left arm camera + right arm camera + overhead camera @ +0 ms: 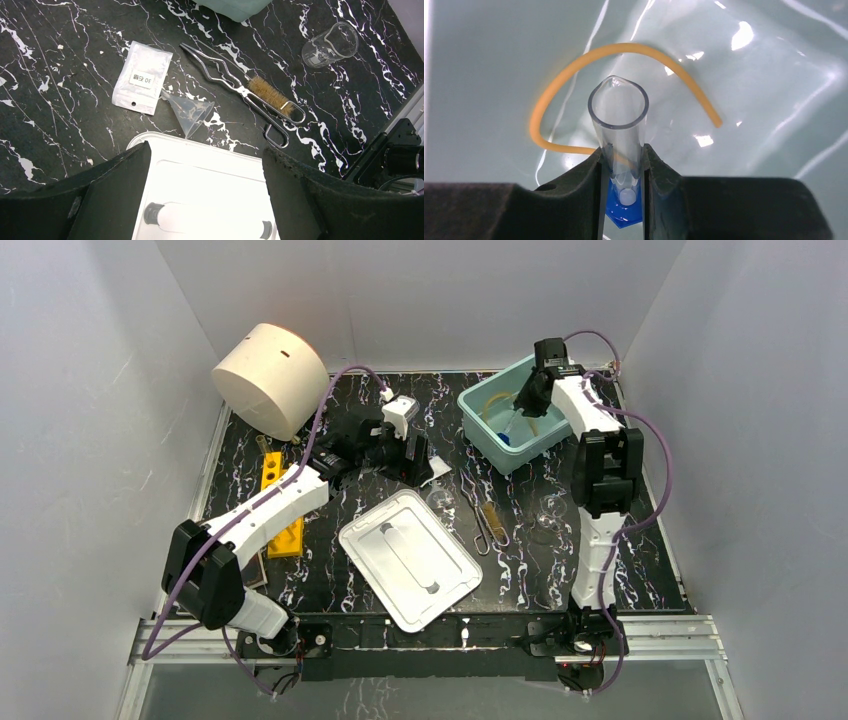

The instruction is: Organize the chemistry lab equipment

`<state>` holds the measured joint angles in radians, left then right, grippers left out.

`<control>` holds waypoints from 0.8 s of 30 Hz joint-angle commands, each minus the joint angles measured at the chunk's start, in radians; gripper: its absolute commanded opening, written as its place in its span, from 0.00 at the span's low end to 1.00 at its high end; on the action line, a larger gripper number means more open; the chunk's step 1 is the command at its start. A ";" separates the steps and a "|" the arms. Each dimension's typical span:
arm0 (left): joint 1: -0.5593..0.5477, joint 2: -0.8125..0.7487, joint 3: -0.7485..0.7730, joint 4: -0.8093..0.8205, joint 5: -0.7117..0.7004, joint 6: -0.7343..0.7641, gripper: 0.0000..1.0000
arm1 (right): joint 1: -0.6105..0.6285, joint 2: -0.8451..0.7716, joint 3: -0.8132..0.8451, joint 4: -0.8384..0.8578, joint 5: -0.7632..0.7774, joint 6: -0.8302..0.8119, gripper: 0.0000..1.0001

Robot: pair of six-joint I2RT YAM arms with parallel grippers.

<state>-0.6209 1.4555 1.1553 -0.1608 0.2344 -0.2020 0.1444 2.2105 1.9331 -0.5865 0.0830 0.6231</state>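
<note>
Right fingers (pixel 574 200) pinch the tube (pixel 619 131) inside the bin (pixel 482 432) walls; left fingers (pixel 100 200) spread.

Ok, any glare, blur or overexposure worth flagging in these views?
Right wrist: white glare patches on the teal bin, clear tube in focus. Left wrist: white lid overexposed. Top external: even light, beaker barely visible.

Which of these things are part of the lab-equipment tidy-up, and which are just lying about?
Part of the job: clear tube gripped by the right hand, tan tubing, white packet, funnel, metal tongs, brush, small beaker.

Lying about: cream drum, white lid; the teal bin only receives items.
</note>
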 commanded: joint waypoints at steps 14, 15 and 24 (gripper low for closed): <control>0.006 -0.004 0.033 -0.020 0.001 0.011 0.81 | -0.027 0.084 0.176 -0.194 0.073 0.101 0.28; 0.006 -0.005 0.034 -0.021 -0.001 0.012 0.81 | -0.027 0.095 0.187 -0.201 0.077 0.106 0.28; 0.006 -0.002 0.037 -0.024 -0.019 0.021 0.81 | -0.026 0.177 0.297 -0.270 0.111 0.130 0.35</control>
<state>-0.6209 1.4555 1.1553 -0.1730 0.2272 -0.2001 0.1181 2.3489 2.1582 -0.8150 0.1497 0.7345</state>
